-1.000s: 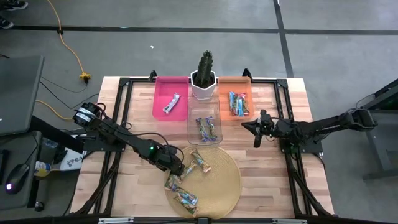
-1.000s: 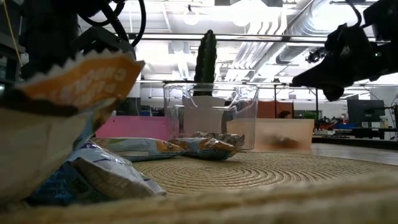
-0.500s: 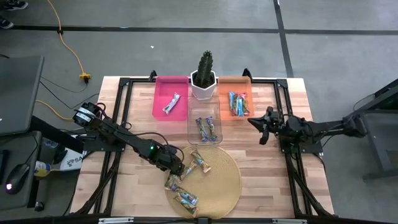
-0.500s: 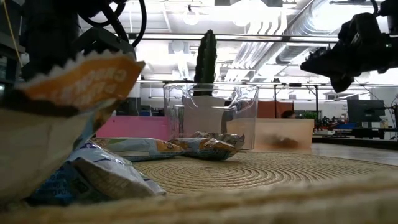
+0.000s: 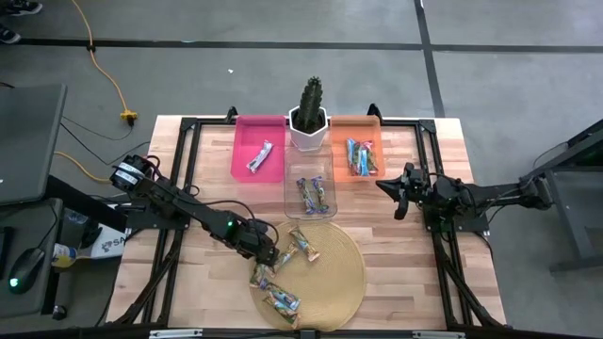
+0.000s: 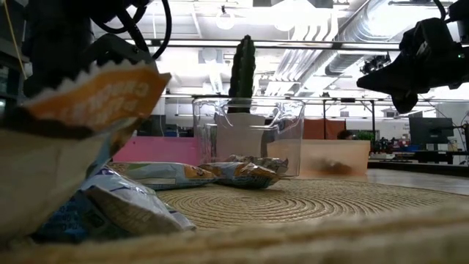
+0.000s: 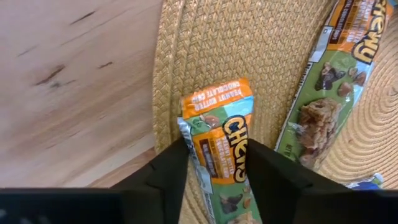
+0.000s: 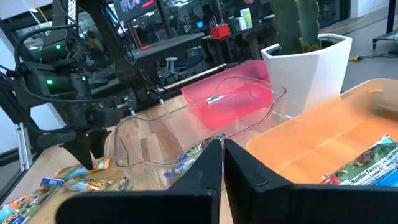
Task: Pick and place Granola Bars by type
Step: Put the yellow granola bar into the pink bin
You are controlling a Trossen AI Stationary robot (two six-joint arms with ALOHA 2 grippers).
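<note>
From above, your left hand [image 5: 270,252] sits low at the edge of the round woven mat [image 5: 344,282], on the mat's left side. Only its wrist camera shows the grip: the two fingers [image 7: 163,177] stand on either side of an orange and green granola bar [image 7: 222,149] lying at the mat's rim, close along the wrapper's edges. You cannot tell from any view whether they are pressing it.

More granola bars [image 5: 303,247] lie scattered on the mat, some toward the cactus pot and some at the mat's far side. The overhead view alone shows the sorting: the pink bin [image 5: 258,147] beside the pot holds one silvery bar [image 5: 259,156], the orange bin [image 5: 357,146] on the pot's other side holds several blue and red ones [image 5: 361,157], and the clear bin [image 5: 311,191] between pot and mat holds a few.

Your right hand [image 5: 395,195] hangs above the tabletop [image 5: 415,273] just past the orange bin, fingers pressed together and holding nothing, as its wrist view confirms. The low view shows it raised well clear of the surface.
</note>
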